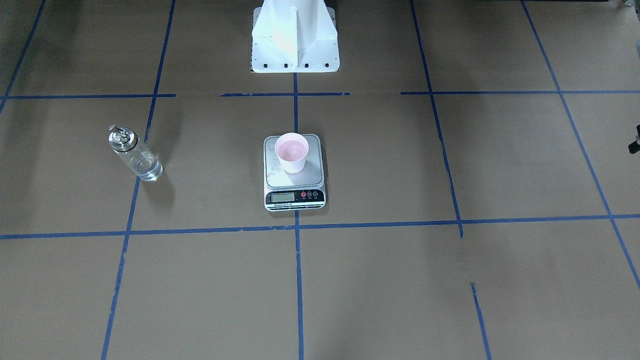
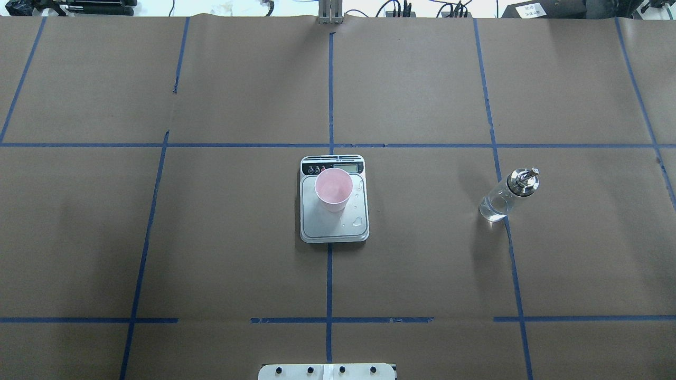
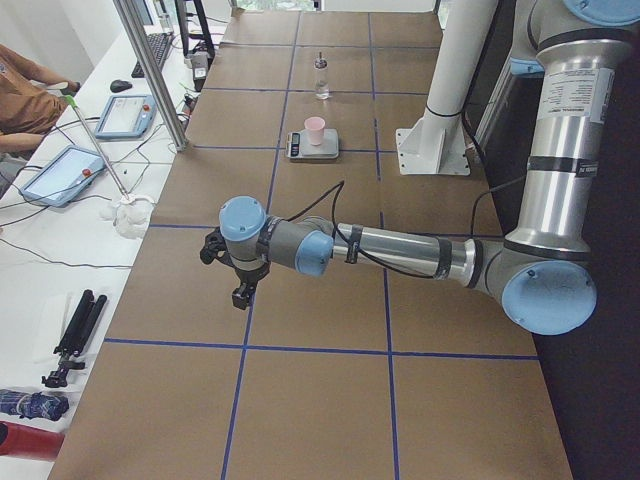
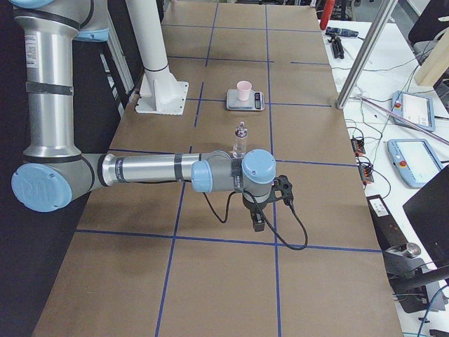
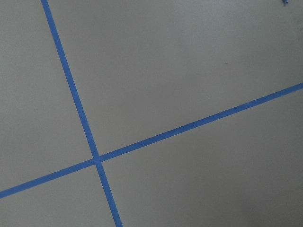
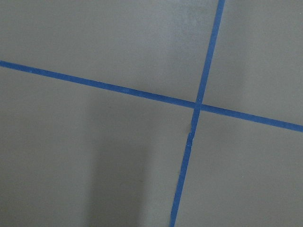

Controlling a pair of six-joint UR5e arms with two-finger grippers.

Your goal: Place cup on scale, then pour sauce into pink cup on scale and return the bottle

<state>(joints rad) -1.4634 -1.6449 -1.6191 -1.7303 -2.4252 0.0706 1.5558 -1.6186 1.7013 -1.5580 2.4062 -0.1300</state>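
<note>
The pale pink cup (image 1: 291, 152) stands upright on the silver platform of the scale (image 1: 312, 167), toward the display side of it; both also show in the overhead view, cup (image 2: 334, 189) and scale (image 2: 327, 227). The clear glass bottle (image 2: 507, 195) with its silver spout cap stands upright on the table on the robot's right, with a little clear sauce (image 1: 148, 170) in its bottom. My left gripper (image 3: 243, 295) hangs over bare table far from the scale. My right gripper (image 4: 258, 223) hangs just past the bottle (image 4: 240, 139). I cannot tell whether either is open or shut.
A few droplets (image 2: 359, 220) lie on the scale's platform. The white robot base (image 1: 295, 35) stands behind the scale. Blue tape lines (image 2: 330, 264) grid the brown table. A metal post (image 3: 150, 70) and tablets (image 3: 60, 172) stand along the operators' side.
</note>
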